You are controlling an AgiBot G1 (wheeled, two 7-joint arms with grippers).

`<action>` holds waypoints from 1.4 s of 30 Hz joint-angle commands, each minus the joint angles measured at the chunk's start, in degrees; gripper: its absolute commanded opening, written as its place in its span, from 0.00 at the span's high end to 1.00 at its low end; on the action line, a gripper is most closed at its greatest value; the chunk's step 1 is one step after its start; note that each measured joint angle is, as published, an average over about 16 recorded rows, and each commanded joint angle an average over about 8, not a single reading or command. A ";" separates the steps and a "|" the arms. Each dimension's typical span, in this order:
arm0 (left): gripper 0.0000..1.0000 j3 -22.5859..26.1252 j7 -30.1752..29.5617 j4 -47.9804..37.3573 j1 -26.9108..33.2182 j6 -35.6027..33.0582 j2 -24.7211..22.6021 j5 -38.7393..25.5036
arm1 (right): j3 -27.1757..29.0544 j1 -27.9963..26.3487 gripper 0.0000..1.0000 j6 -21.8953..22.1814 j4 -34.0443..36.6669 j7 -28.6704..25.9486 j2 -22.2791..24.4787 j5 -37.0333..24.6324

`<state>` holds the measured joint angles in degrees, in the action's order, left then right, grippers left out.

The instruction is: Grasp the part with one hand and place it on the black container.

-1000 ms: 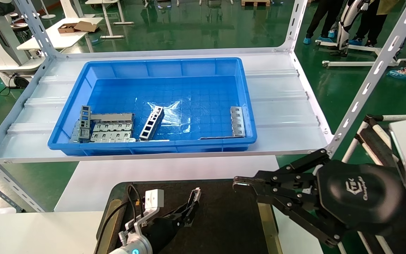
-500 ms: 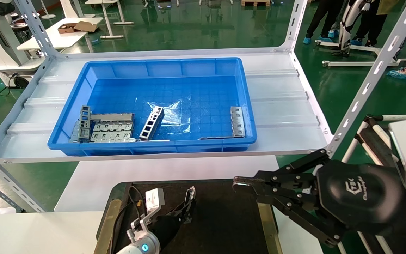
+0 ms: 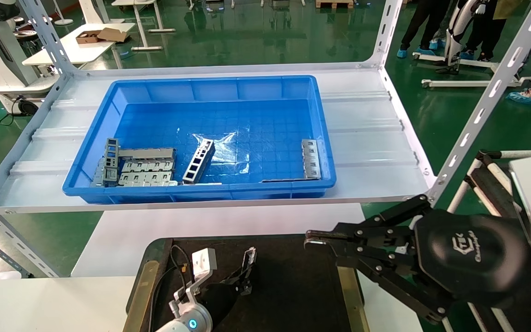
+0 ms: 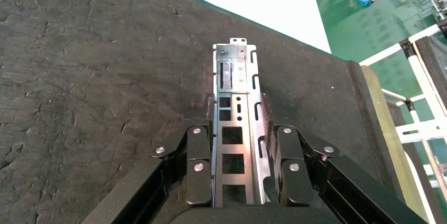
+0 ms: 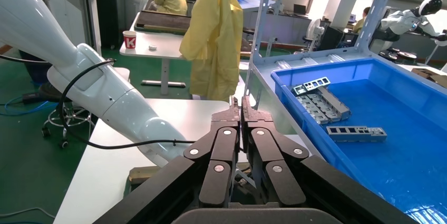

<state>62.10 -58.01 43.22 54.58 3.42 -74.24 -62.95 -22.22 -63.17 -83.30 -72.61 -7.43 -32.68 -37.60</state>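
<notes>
My left gripper (image 3: pixel 246 273) is shut on the part (image 3: pixel 250 256), a slim grey metal channel strip with rectangular cutouts. It holds the part low over the black container (image 3: pixel 293 286), near its middle. In the left wrist view the part (image 4: pixel 234 92) sticks out lengthwise between the fingers (image 4: pixel 199 145), just over the matte dark surface of the container (image 4: pixel 105 76); I cannot tell whether it touches. My right gripper (image 3: pixel 314 240) is shut and empty, parked above the container's right edge. It also shows in its own wrist view (image 5: pixel 241 105).
A deep blue bin (image 3: pixel 201 193) stands on the white shelf behind the container, holding flat slotted plates (image 3: pixel 148 171), a ladder-like strip (image 3: pixel 198 160) and another strip (image 3: pixel 310 158). Slanted shelf posts (image 3: pixel 477 115) stand at both sides. Brass-coloured strips (image 3: pixel 142 290) run along the container's sides.
My left gripper has drawn back toward me and sunk lower over the black container, still holding the part. The right arm has not moved.
</notes>
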 commanded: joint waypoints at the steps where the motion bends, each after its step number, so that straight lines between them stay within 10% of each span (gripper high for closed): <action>1: 0.00 0.66 -0.10 -0.03 0.16 0.28 0.05 0.50 | 0.00 0.00 0.00 0.00 0.00 0.00 0.00 0.00; 21: 0.00 7.19 0.65 10.66 3.12 -2.29 8.06 4.30 | -0.01 0.00 0.00 0.00 0.00 0.00 0.00 0.01; 37: 0.00 5.53 4.45 26.59 7.11 -22.76 24.40 6.32 | -0.02 0.00 0.00 0.01 0.00 0.01 0.01 0.01; 42: 0.00 2.26 10.47 29.00 7.81 -32.20 29.05 8.73 | -0.02 0.00 0.13 0.01 0.00 0.01 0.01 0.01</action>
<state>64.23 -47.15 71.39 62.32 -28.79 -45.67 -53.75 -22.24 -63.17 -83.29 -72.61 -7.42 -32.68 -37.59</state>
